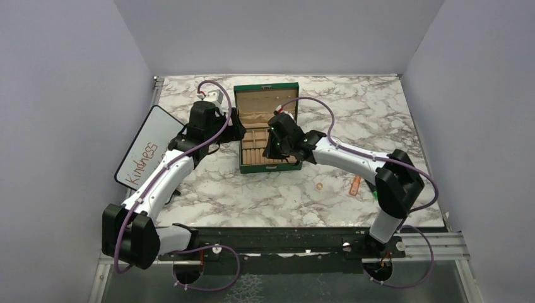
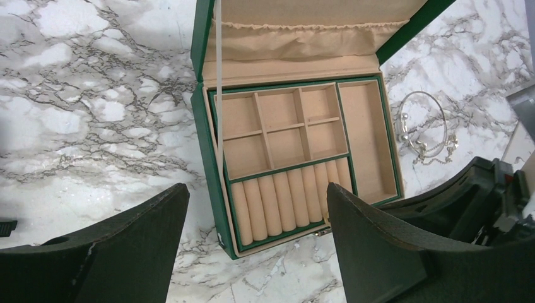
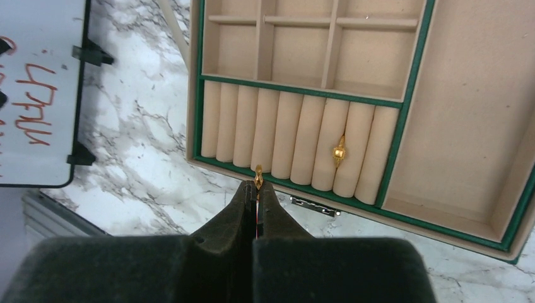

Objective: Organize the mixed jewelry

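The right gripper (image 3: 258, 189) has its fingers pressed together on a tiny gold ring (image 3: 258, 175), pinching only its lower part. The ring pokes out past the tips toward 12 o'clock. It hangs right over the near wall of the green box (image 3: 460, 126), at the near end of the padded rolls (image 3: 287, 136).

That shallow pinch looks like the main risk. A small knock against a roll could twist the ring out of the grip. Let go this close to the wall, it could fall outside onto the marble table (image 1: 252, 189). If the tips come down slightly to one side, the ring would sit on top of a roll rather than in a groove. The fingers are also much wider than a groove.

The held ring shows edge-on, as a thin sliver whose long axis runs 6 to 12. That is nearly in line with the grooves, and it seems to be over the one between the third and fourth rolls from 9 o'clock. Farther in, toward 2 o'clock, a second ring (image 3: 339, 151) sits wedged between two rolls.

The left gripper (image 2: 257, 189) hovers with its fingers wide apart, holding nothing. In its view the necklace loop (image 2: 404, 124) lies on the marble at the box's 3 o'clock side. From above, a loose ring (image 1: 319, 186) lies at the box's 5 o'clock.
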Available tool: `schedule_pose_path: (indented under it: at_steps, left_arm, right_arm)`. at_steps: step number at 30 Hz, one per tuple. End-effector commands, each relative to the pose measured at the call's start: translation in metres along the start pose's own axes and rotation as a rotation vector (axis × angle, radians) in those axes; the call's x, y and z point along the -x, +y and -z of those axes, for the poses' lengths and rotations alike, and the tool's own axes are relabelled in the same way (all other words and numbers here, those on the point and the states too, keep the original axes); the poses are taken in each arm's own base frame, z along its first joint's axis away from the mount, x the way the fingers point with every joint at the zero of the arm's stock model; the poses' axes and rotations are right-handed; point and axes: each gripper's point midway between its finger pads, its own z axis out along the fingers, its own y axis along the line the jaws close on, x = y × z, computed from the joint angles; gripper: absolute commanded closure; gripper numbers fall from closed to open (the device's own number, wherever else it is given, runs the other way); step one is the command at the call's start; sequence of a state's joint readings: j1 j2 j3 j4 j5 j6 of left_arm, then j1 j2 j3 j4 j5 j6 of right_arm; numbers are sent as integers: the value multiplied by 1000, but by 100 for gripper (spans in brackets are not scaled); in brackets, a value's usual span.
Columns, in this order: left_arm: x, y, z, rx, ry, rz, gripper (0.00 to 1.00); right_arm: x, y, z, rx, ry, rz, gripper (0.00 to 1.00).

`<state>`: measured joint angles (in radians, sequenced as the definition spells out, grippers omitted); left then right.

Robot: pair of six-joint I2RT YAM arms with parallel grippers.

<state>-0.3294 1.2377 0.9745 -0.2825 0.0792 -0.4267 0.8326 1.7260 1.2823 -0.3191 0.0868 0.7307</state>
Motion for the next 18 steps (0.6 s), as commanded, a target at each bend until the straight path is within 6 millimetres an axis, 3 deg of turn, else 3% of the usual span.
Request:
schedule_pose_path:
  at_steps: [1,18]
  left_arm:
    - [1,6,7,32,-17,-16,19]
    - [-4,5,0,23,3,-3,19]
  right_arm:
    - [-7,-12,-11,-98,14,26,99]
    - [-4,-30,-32,-232,0,15,99]
